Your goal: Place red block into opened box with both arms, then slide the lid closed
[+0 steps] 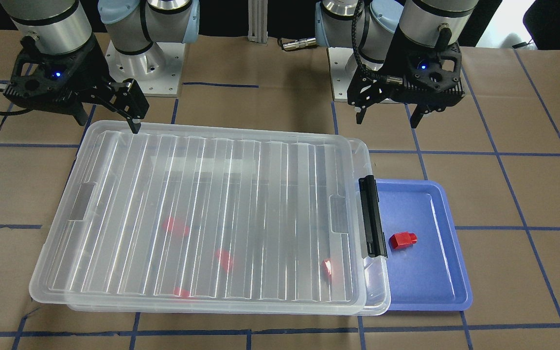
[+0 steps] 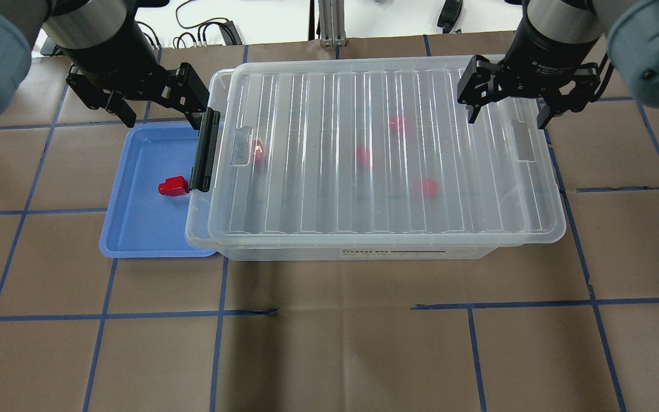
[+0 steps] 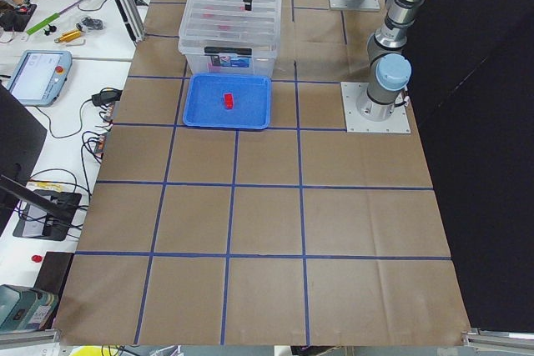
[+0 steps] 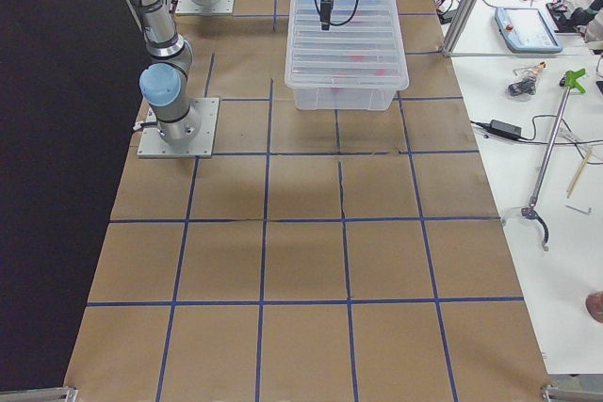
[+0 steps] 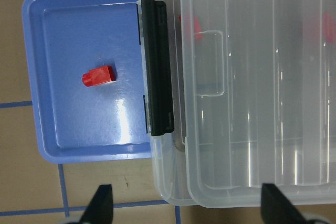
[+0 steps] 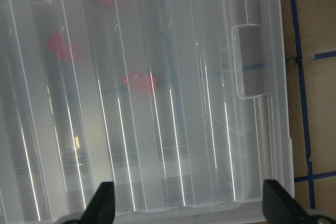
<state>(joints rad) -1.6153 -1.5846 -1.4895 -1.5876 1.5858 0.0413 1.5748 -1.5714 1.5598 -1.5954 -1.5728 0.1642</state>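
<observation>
Both black two-finger grippers hang wide open and empty. The left gripper (image 2: 162, 119) hovers above the latch end of the box, and the right gripper (image 2: 507, 120) hovers above the opposite end, with both fingers well above the lid. Between them sits the large, shallow, clear plastic box (image 2: 352, 252). The flat, ribbed, clear plastic lid (image 2: 318, 189) lies on top of the box. It is shifted away from the latch end, so it overhangs the box's far end and leaves a narrow uncovered strip beside the latch. A shallow blue plastic tray (image 2: 135, 229) lies partly tucked under the box's latch end. The long black latch bar (image 2: 206, 150) runs along that short end. Four blurred red pieces (image 2: 364, 155) show inside the box, under the lid. The small bright red plastic block (image 2: 173, 186) lies outside the box on the tray, just beside the latch bar. The lid slide looks like the step in hand, nearly but not fully done. I judge the next move calls for the right gripper to press the overhanging end toward the latch until the edges line up. If the tray block is the one meant, the lid must first slide back.
</observation>
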